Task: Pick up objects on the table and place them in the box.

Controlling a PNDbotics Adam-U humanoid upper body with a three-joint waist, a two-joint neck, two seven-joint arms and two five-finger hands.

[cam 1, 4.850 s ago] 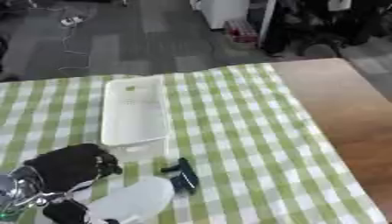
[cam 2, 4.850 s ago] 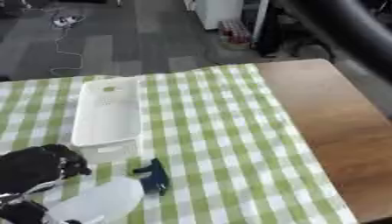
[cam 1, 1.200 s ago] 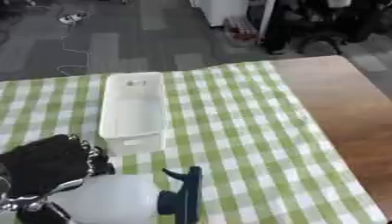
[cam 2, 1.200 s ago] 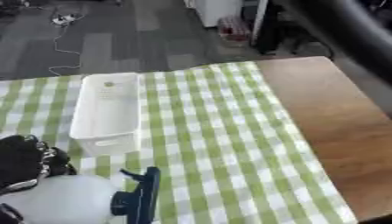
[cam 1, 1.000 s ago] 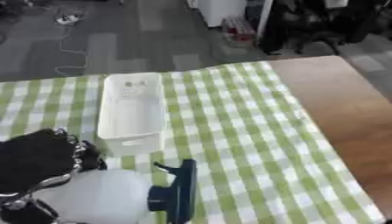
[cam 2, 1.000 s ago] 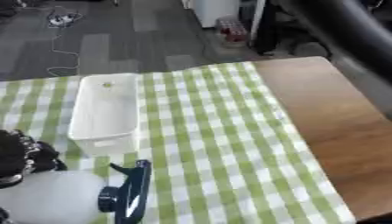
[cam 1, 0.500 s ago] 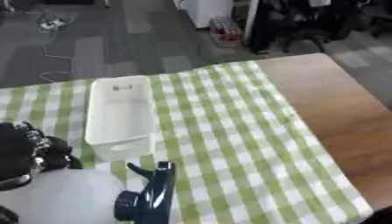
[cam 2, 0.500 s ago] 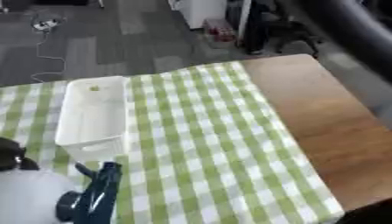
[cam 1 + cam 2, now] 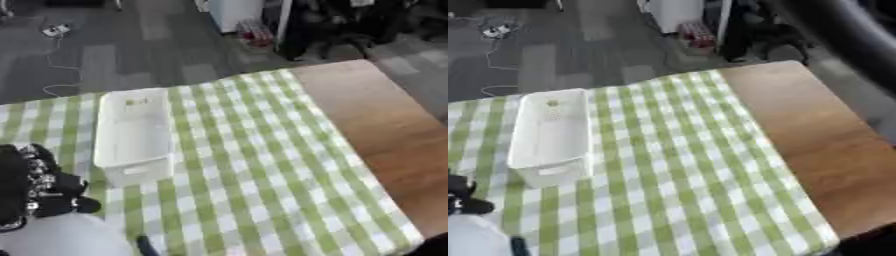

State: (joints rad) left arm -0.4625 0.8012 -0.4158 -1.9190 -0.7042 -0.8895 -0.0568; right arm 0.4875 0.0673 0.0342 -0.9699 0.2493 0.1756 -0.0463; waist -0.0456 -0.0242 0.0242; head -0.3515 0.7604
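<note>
A long white box point(image 9: 131, 131) stands empty on the green checked cloth, left of centre. My left hand point(image 9: 39, 192), black, shows at the lower left edge with its fingers curled over a white spray bottle point(image 9: 61, 239). The bottle's dark blue trigger head point(image 9: 145, 246) pokes out at the bottom edge. Hand and bottle are in front of the box's near end, a short gap from it. Most of the bottle is cut off by the picture's edge. My right hand shows in neither view.
The checked tablecloth point(image 9: 262, 165) covers the left and middle of the table. Bare brown wood point(image 9: 815, 135) runs along the right side. Beyond the far edge are grey carpet, a cable and dark chairs point(image 9: 332, 25). A blurred black bar point(image 9: 842, 30) crosses the upper right corner.
My left hand has lifted the spray bottle off the cloth. The camera has since shifted and the hand has moved, so the hand and bottle now sit lower and further left, partly out of the picture.
</note>
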